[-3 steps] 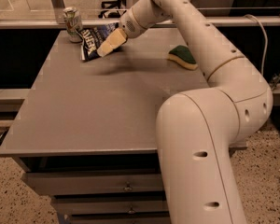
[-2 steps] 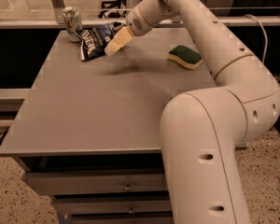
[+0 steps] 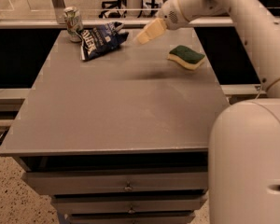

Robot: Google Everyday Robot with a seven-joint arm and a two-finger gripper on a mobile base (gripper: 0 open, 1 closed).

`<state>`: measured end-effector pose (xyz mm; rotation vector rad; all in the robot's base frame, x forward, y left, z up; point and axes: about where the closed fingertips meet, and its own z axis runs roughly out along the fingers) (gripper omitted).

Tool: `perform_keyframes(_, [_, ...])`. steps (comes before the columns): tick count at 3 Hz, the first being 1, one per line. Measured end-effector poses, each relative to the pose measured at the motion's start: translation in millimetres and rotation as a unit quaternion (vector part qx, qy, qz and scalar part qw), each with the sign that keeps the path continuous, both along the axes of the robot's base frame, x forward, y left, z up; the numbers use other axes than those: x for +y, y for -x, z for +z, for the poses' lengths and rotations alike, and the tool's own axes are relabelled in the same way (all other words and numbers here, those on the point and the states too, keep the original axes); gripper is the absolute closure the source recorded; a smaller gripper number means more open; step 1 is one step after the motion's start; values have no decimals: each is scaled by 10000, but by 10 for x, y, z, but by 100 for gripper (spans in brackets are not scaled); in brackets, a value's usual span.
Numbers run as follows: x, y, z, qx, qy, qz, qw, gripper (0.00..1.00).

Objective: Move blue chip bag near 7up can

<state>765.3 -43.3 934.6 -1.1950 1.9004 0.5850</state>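
Observation:
The blue chip bag (image 3: 100, 39) lies flat at the table's far left, its white lettering showing. Its left edge lies right beside the 7up can (image 3: 73, 23), which stands upright at the far left corner. My gripper (image 3: 144, 35) hangs above the far middle of the table, to the right of the bag and apart from it, holding nothing. Its cream fingers (image 3: 148, 31) point down and left.
A green-and-yellow sponge (image 3: 186, 57) lies at the far right of the grey table (image 3: 121, 106). My white arm and base fill the right side. Drawers sit under the table's front edge. Office chairs stand beyond a rail behind the table.
My gripper has lifted and drawn back to the right, away from the chip bag, which stays next to the can.

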Motion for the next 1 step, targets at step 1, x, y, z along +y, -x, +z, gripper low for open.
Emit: perform_keyframes(1, [-289,65,26,-102,-135,-72,9998,0])
